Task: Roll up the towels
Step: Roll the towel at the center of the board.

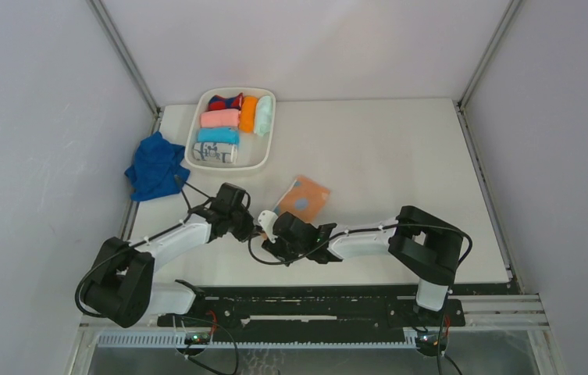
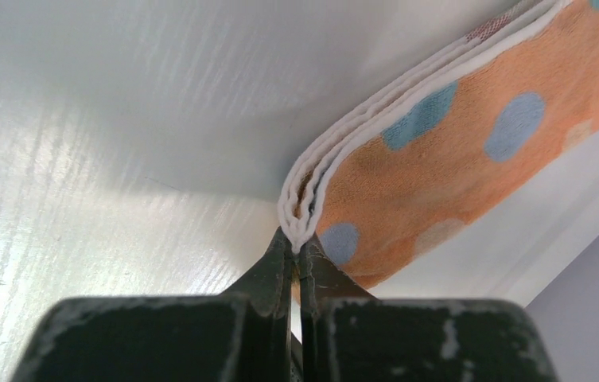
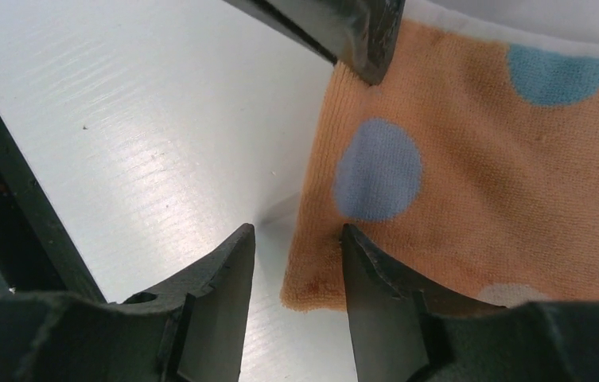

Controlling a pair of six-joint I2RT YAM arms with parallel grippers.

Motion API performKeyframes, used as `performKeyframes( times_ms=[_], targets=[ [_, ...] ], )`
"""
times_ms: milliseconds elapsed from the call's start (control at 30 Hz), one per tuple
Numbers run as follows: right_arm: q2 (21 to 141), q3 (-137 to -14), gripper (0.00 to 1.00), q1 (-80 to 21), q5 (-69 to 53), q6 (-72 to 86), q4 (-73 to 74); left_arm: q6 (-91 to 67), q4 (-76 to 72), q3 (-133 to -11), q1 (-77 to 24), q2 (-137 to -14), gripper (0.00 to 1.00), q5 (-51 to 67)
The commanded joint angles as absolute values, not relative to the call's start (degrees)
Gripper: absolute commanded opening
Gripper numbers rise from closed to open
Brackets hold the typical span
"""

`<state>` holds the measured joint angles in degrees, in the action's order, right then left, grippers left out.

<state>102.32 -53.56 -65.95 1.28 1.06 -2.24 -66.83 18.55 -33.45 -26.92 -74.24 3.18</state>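
The peach-orange towel with pale blue spots (image 1: 306, 197) lies folded in the middle of the table. My left gripper (image 1: 258, 223) is shut on its near corner; the left wrist view shows the jaws pinching the white folded edges of the towel (image 2: 439, 151). My right gripper (image 1: 273, 231) is open just beside it, its jaws astride the towel's near corner (image 3: 439, 175), one finger over the cloth and one over bare table. The left gripper's fingertips (image 3: 359, 40) show at the top of the right wrist view. The royal-blue terry towel (image 1: 154, 166) lies crumpled at the table's left edge.
A white tray (image 1: 266, 152) at the back left holds several rolled cloths: pink, orange, mint, light-blue, a white printed one and a dark patterned one. The black rail of the arm bases (image 1: 314, 301) runs along the near edge.
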Motion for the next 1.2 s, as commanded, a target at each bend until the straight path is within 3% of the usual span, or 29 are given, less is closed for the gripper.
performKeyframes(
  times_ms=[0, 233, 500, 600, 733, 833, 1067, 1167],
  targets=[
    [102.22, -55.49, 0.44, -66.71, 3.60, -0.09, -0.78, -65.53, 21.44, -37.00, -24.86, -72.11, 0.00, 2.97],
    [103.09, -56.86, 0.37, -66.91, 3.46, -0.75, 0.13, -65.35, 21.35, -36.68, -23.93, -72.69, 0.00, 3.42],
    [104.65, -59.22, 0.37, -68.05, 5.10, -0.34, 2.20, -66.52, 20.05, -35.86, -23.99, -73.37, 0.00, 3.95],
    [105.29, -59.86, 0.30, -67.55, 4.91, 0.51, 3.53, -66.82, 19.89, -35.78, -23.99, -73.44, 0.02, 3.87],
    [104.09, -59.85, 0.10, -65.20, -2.45, 2.05, 4.45, -66.97, 19.45, -35.60, -23.83, -73.60, 0.06, 3.55],
    [103.13, -59.83, 0.00, -62.63, -10.95, 3.99, 4.10, -67.07, 18.61, -35.51, -23.48, -74.04, 0.09, 3.70],
    [103.01, -57.27, 0.00, -55.47, -30.43, 13.40, -3.33, -67.08, 17.41, -35.38, -23.15, -73.76, 0.19, 3.38],
    [103.32, -54.39, 0.00, -51.71, -36.74, 19.63, -9.56, -66.83, 17.02, -34.72, -22.93, -72.33, 0.29, 2.94]
  ],
)
